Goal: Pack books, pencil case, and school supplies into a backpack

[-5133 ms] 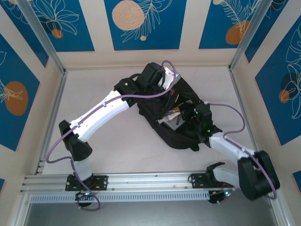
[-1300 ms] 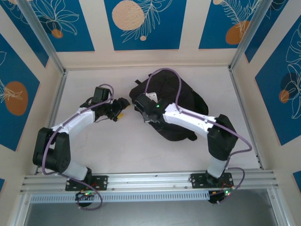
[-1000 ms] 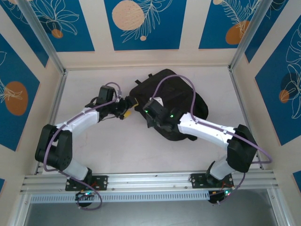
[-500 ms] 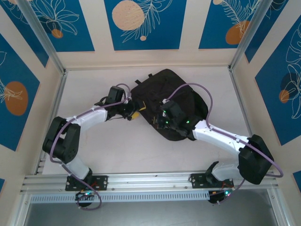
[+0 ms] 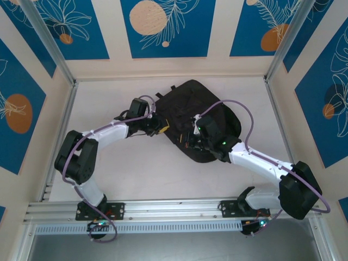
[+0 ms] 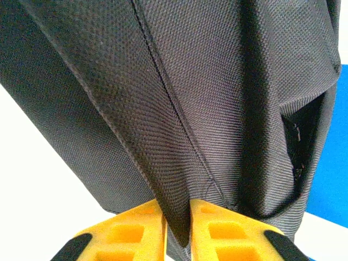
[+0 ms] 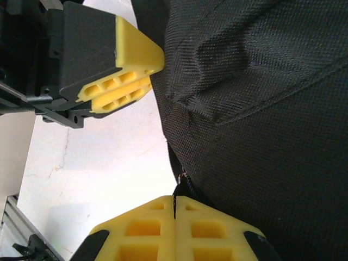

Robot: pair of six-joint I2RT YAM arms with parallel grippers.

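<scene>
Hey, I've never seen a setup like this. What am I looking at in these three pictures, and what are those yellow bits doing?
These are two robot arms bolted to the near edge of a table. The overhead picture looks down on both. The left arm and right arm reach to a black backpack lying on the table. The other two pictures come from a small camera on each wrist, looking along its own yellow gripper. In the left wrist picture, the left gripper pinches a fold of the backpack's fabric. In the right wrist picture, the right gripper is shut at the backpack's edge. I cannot tell whether it holds anything.
</scene>
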